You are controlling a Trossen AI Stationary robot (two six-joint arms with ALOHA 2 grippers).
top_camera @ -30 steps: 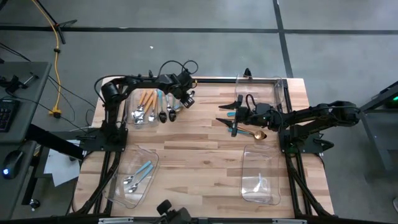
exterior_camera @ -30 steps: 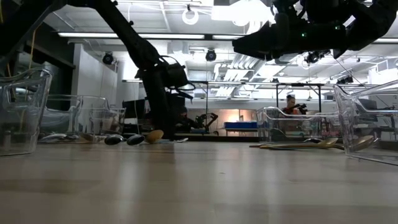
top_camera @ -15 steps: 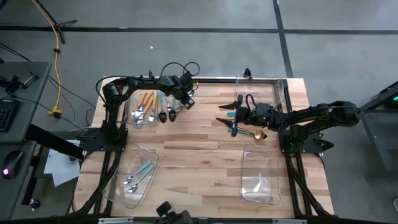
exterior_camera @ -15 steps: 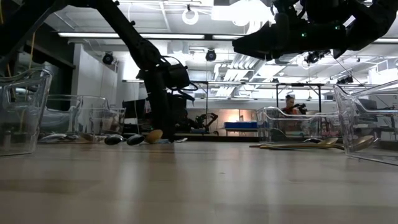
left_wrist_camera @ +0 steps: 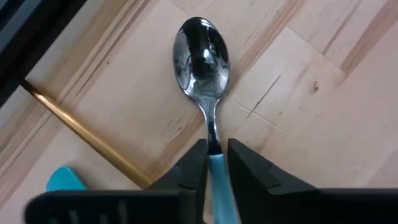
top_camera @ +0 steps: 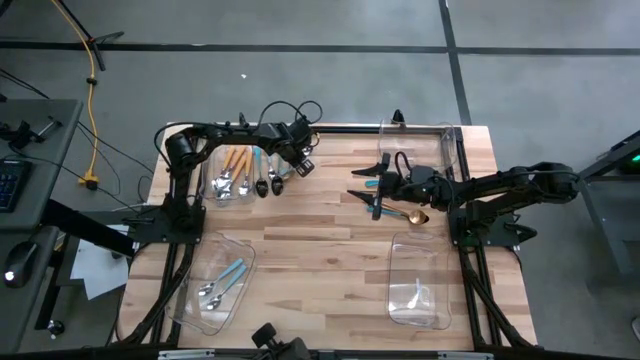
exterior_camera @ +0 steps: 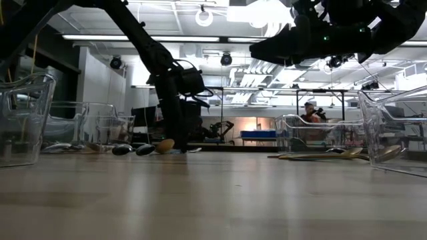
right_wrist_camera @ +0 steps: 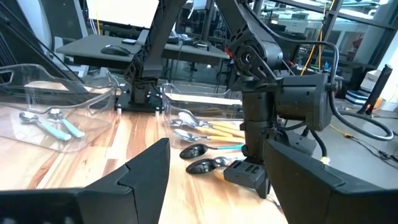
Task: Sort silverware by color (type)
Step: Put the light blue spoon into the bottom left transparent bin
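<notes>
the left gripper (left_wrist_camera: 212, 163) is down at the table (top_camera: 320, 240) near its far left area, just beside the bin (top_camera: 212, 176) that holds orange-handled spoons (top_camera: 236, 160). its fingers (left_wrist_camera: 193, 169) are drawn narrow and clamp the light-blue handle of a silver spoon (left_wrist_camera: 201, 55); the polished bowl lies flat on the wood ahead of the fingertips, facing up. a gold handle (left_wrist_camera: 81, 133) lies on the table beside that spoon, not touching it, and a teal piece (left_wrist_camera: 63, 180) shows at the edge of the left wrist view.

in the high view two dark-bowled spoons (top_camera: 268, 186) lie on the wood between the bin and the left gripper.

the right gripper (top_camera: 366, 186) hangs above the table at right centre, fingers spread wide, holding nothing. a gold spoon (top_camera: 410, 215) and a teal-handled piece (top_camera: 377, 208) lie on the table under it.

a near-left bin (top_camera: 214, 282) holds blue-handled silver pieces (top_camera: 226, 277). a near-right bin (top_camera: 420, 285) holds pieces too small to tell.
</notes>
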